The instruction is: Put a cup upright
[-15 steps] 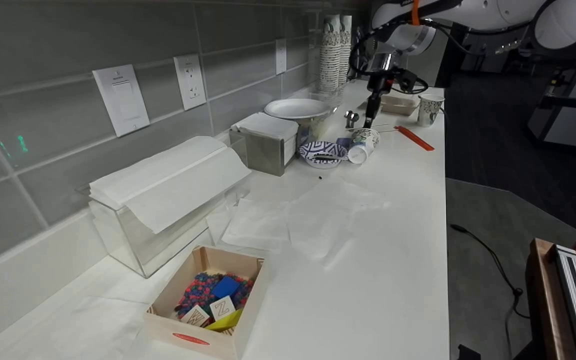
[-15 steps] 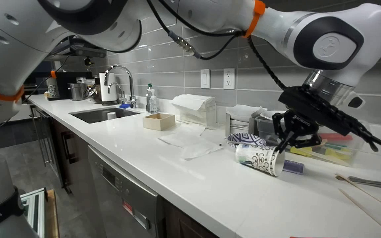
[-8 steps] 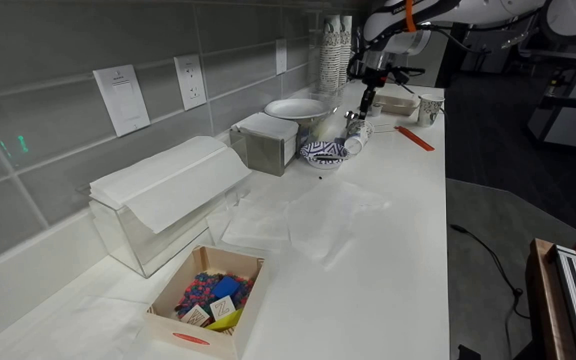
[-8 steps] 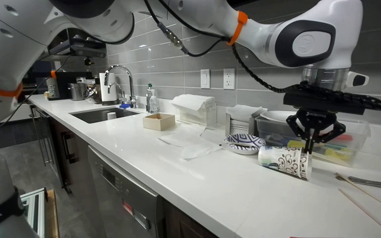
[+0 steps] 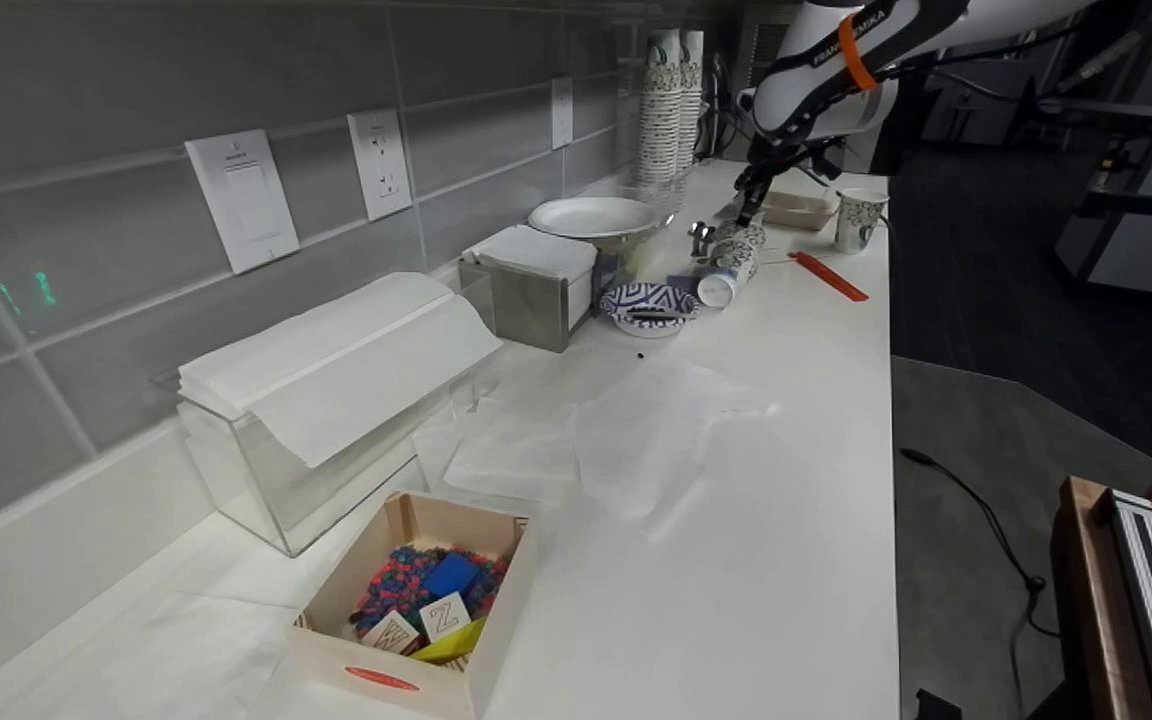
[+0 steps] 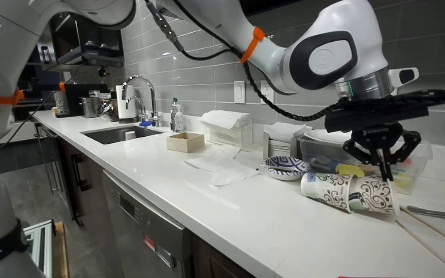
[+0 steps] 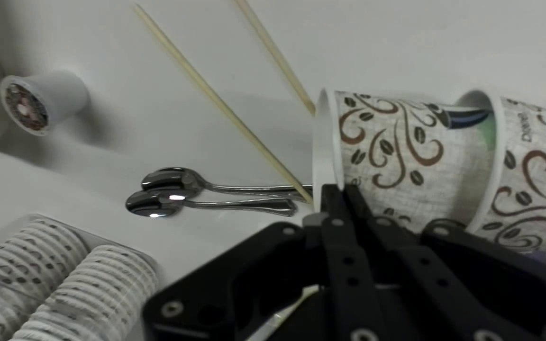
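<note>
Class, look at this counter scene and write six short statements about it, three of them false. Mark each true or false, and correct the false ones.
1. The gripper pinches the rim of a patterned paper cup. True.
2. That cup stands upright. False: it is tipped over on its side.
3. It is partly inside a second cup. True.
4. A wooden box shows in both exterior views. True.
5. That box is empty. False: letter blocks, among other things, are in it.
6. The wrist view shows no cutlery. False: two spoons show there.
</note>
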